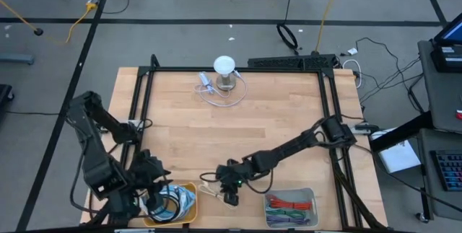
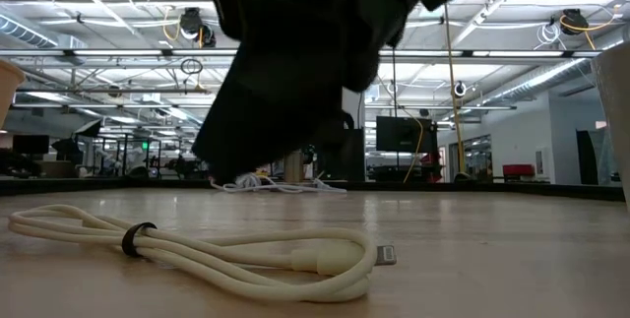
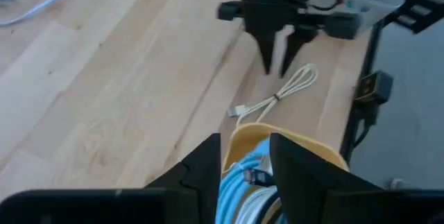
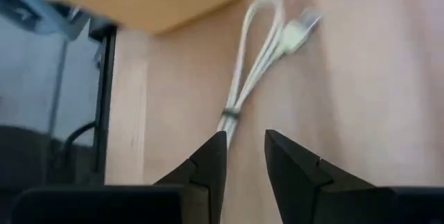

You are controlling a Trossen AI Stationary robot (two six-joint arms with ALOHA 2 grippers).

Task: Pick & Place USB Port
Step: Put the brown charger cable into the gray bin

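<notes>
Right hand (image 4: 244,156) hovers with fingers narrowly parted just over the white cable (image 4: 258,57), lying beside the yellow bowl (image 1: 189,190) on the worktop (image 1: 274,117). Left hand (image 3: 244,165), part-open, hangs over that bowl. Best lower squarely astride the banded middle before closing.

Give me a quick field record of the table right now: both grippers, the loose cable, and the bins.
left gripper: over the yellow bin, fingers apart
yellow bin contents: coiled blue and white cables
right gripper: above the table near its front edge, fingers slightly apart, nothing between them
white cable: flat on the wood, bundled with a dark tie, between the yellow bin and the right gripper
clear bin: front right, holds colored cables
white stand: far side, with a cable around it
</notes>
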